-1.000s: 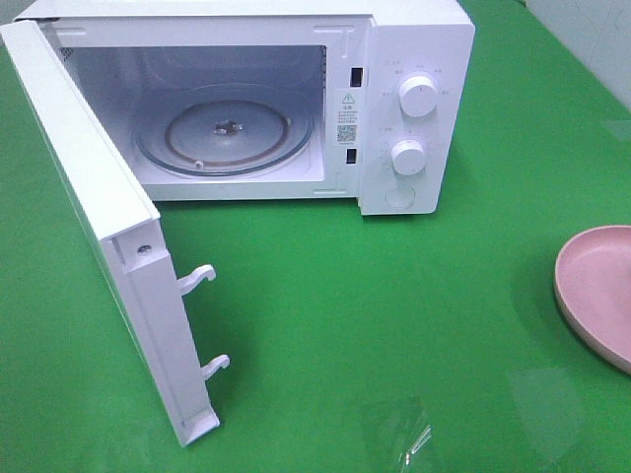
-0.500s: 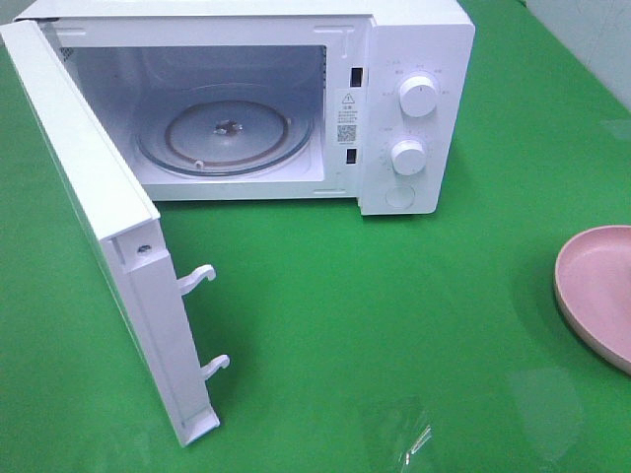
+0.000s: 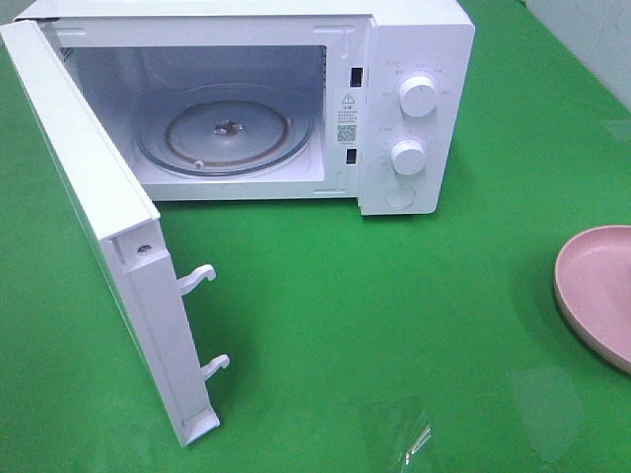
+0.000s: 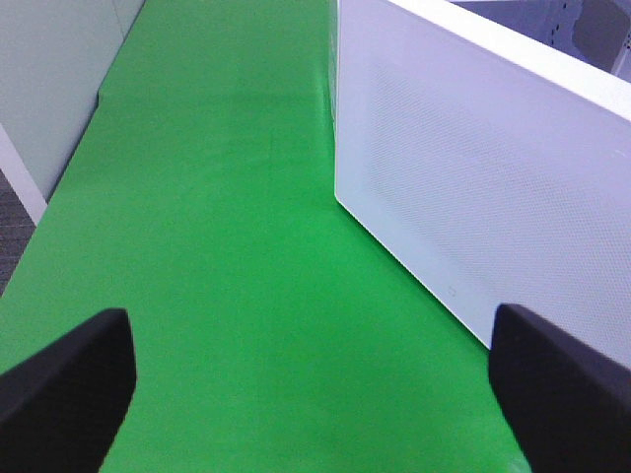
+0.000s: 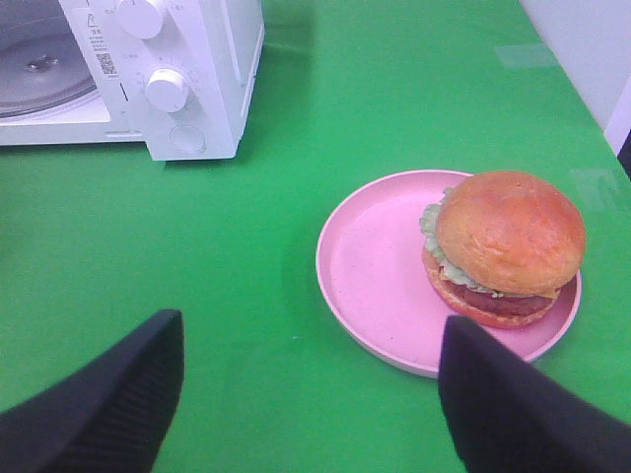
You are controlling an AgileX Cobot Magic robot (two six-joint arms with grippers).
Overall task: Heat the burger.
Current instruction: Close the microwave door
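Note:
The burger (image 5: pixel 503 246), with golden-brown bun, green lettuce and dark patty, sits on the right side of a pink plate (image 5: pixel 380 271) in the right wrist view. In the exterior high view only the plate's edge (image 3: pixel 596 291) shows at the right; the burger is out of frame there. The white microwave (image 3: pixel 414 99) stands at the back with its door (image 3: pixel 108 236) swung wide open and its glass turntable (image 3: pixel 225 131) bare. My right gripper (image 5: pixel 311 404) is open, short of the plate. My left gripper (image 4: pixel 311 394) is open, beside the door's outer face (image 4: pixel 473 187).
The green table cover (image 3: pixel 394 315) spreads in front of the microwave. Two door latch hooks (image 3: pixel 202 276) stick out from the open door. The microwave's two knobs (image 3: pixel 418 97) face front. A grey wall (image 4: pixel 49 89) runs along the table's left edge.

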